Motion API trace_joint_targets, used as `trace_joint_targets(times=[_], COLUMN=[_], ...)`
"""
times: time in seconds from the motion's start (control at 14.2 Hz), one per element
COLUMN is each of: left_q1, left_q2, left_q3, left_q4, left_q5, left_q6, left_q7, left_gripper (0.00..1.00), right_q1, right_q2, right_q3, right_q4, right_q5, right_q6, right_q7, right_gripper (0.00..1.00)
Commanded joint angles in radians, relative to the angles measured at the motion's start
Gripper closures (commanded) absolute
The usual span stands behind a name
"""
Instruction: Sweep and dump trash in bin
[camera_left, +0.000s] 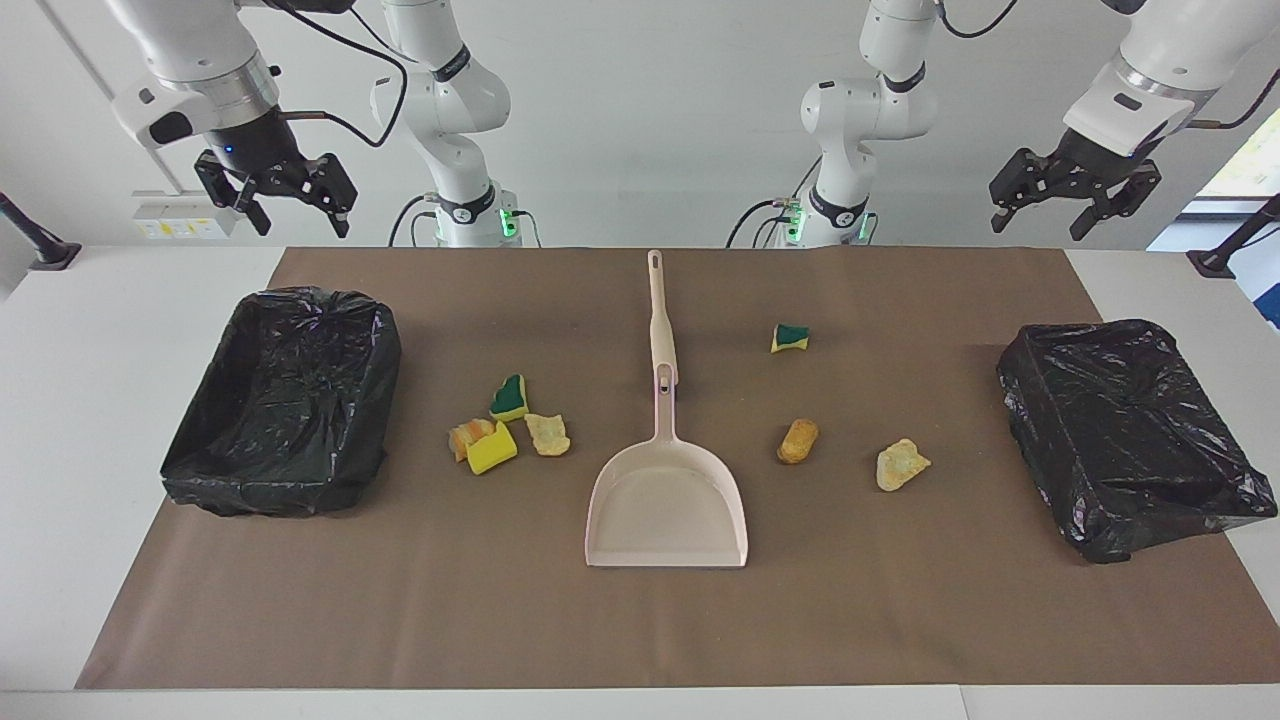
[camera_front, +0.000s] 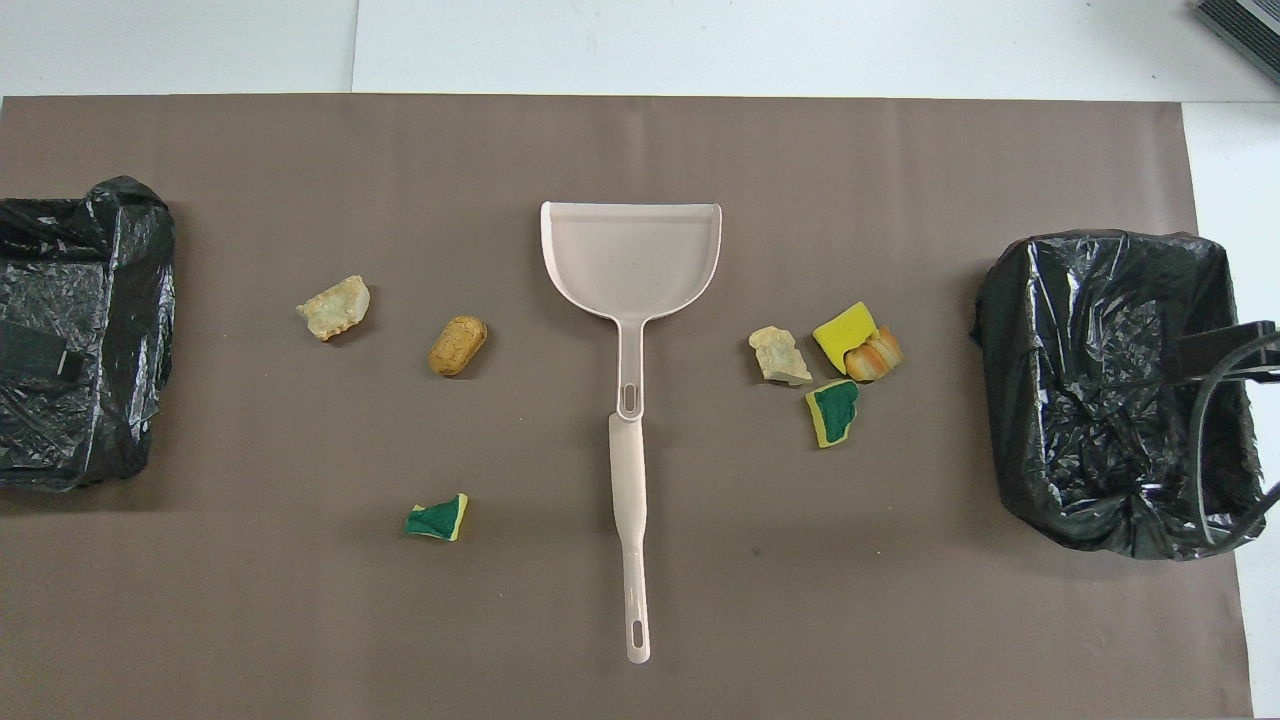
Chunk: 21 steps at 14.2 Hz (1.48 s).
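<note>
The trash lies on the brown mat on both sides of the beige dustpan (camera_left: 666, 510) (camera_front: 632, 250), whose long handle points toward the robots. Toward the right arm's end sit a green-backed sponge bit (camera_left: 509, 398) (camera_front: 832, 412), a yellow sponge bit (camera_left: 491, 450), an orange lump (camera_left: 466, 435) and a tan lump (camera_left: 548, 433). Toward the left arm's end lie another sponge bit (camera_left: 790, 338) (camera_front: 437, 518), a brown bread lump (camera_left: 797, 441) (camera_front: 457, 345) and a pale lump (camera_left: 901, 464) (camera_front: 334, 307). My right gripper (camera_left: 298, 205) and left gripper (camera_left: 1045, 212) hang open and empty, high above the two bins.
Two bins lined with black bags stand at the mat's ends, one (camera_left: 265, 490) (camera_front: 1010, 350) at the right arm's end and one (camera_left: 1150, 520) (camera_front: 140, 300) at the left arm's end. White table borders the mat (camera_left: 640, 620).
</note>
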Motion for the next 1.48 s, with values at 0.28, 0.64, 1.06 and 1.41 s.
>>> trace_joint_targets(times=[0.28, 0.64, 1.06, 1.41], left_q1=[-0.013, -0.012, -0.086, -0.275], left_q2=[-0.012, -0.015, -0.069, -0.115], left_q3=[-0.001, -0.005, -0.028, -0.031], left_q4=[-0.003, -0.012, -0.111, -0.272], left_q5=[0.013, 0.007, -0.003, -0.003], left_q6=[-0.006, 0.0, 0.023, 0.164], left_q7=[-0.017, -0.027, -0.077, -0.279], left_gripper=[0.0, 0.0, 0.0, 0.0], right_q1=[-0.003, -0.003, -0.003, -0.003], right_q2=[-0.019, -0.019, -0.019, -0.019], right_q3=[0.0, 0.0, 0.002, 0.002], right_q4=[-0.021, -0.021, -0.021, -0.021], right_q5=[0.005, 0.005, 0.005, 0.005], right_q6=[0.015, 0.015, 0.017, 0.015], right_q7=[-0.022, -0.022, -0.022, -0.022], right_gripper=[0.0, 0.0, 0.0, 0.0])
